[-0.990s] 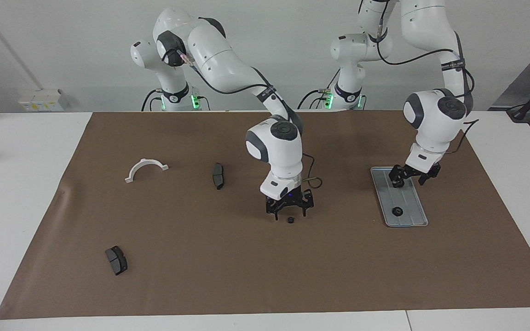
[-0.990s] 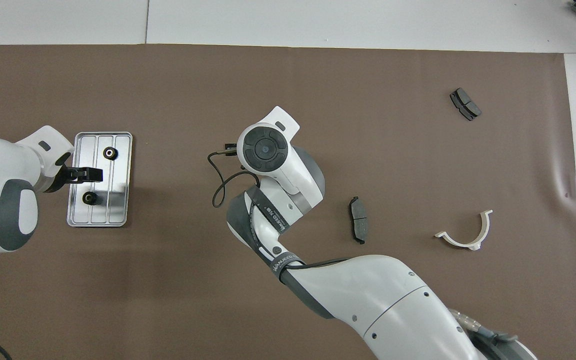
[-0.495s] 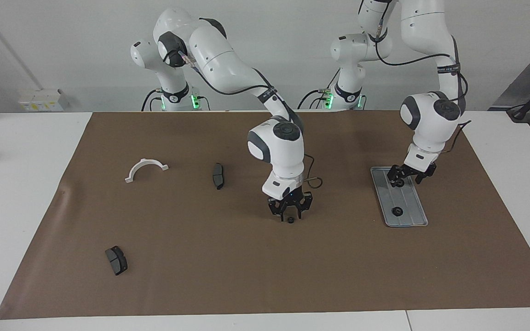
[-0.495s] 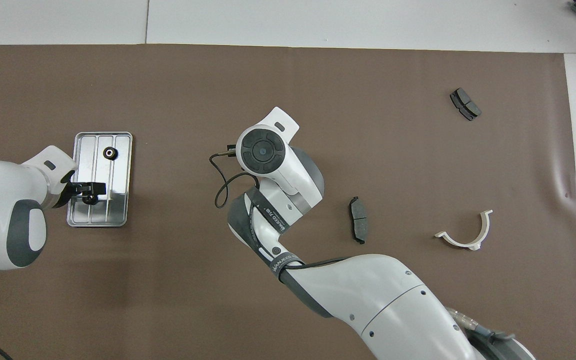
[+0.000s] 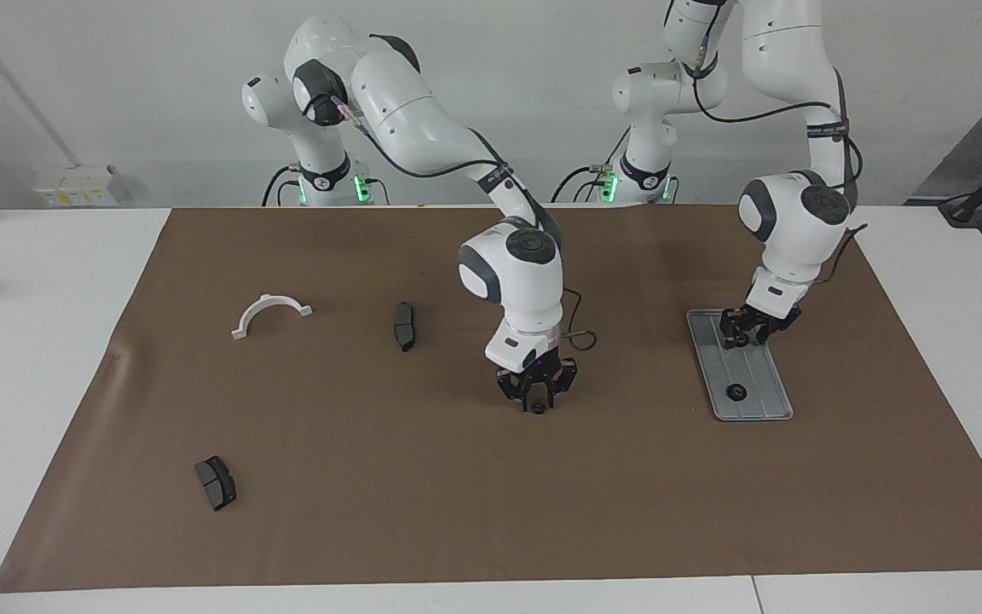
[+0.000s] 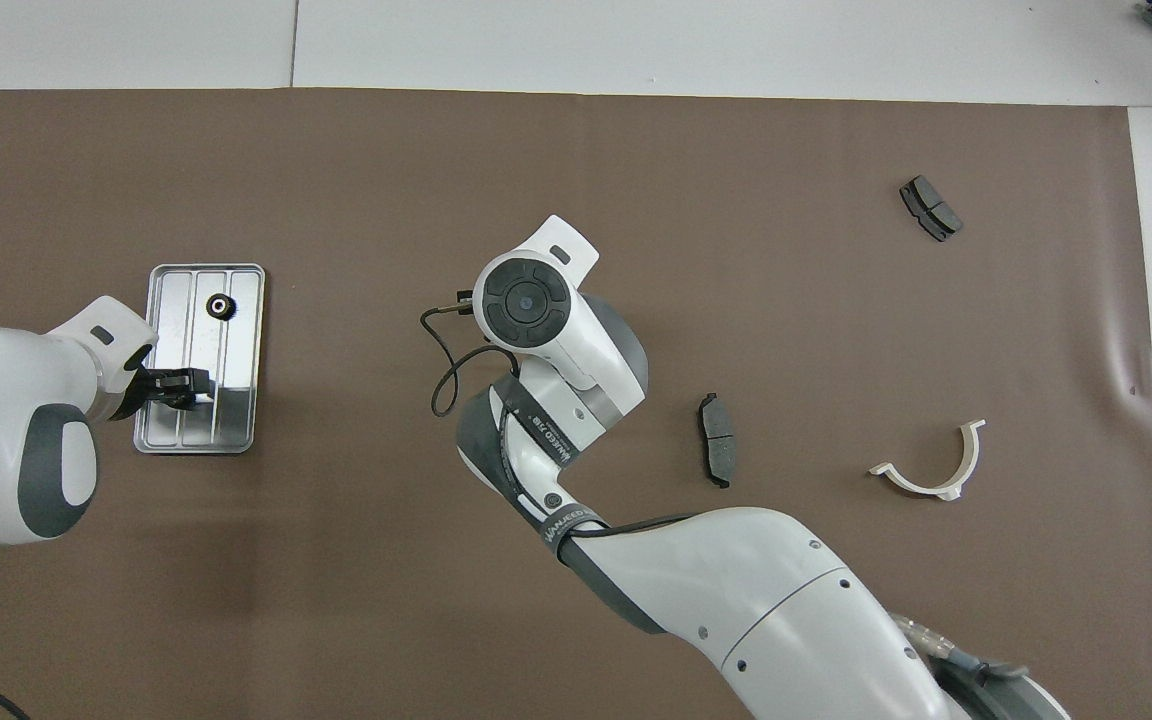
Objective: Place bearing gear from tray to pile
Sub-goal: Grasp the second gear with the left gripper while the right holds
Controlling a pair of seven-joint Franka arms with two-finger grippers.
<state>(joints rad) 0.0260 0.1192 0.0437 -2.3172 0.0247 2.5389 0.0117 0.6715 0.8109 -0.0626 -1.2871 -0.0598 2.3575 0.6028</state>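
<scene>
Both grippers are in place: left gripper (image 5: 740, 338) is closing on a small black bearing gear (image 6: 185, 397) on the ridged silver-grey metal tray (image 5: 762, 394); right gripper (image 5: 535, 401) is part open at another gear (image 5: 535, 408) mid-mat. Next: grip, then lift straight up.

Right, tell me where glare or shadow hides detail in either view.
Overhead view: the ridged silver-grey metal tray glares pale at its end farther from the robots; the right arm's white body covers the right gripper entirely. Facing view: the tray reads duller, and the right gripper casts only a soft shadow on the brown mat; the left gripper looks dark against the tray.
</scene>
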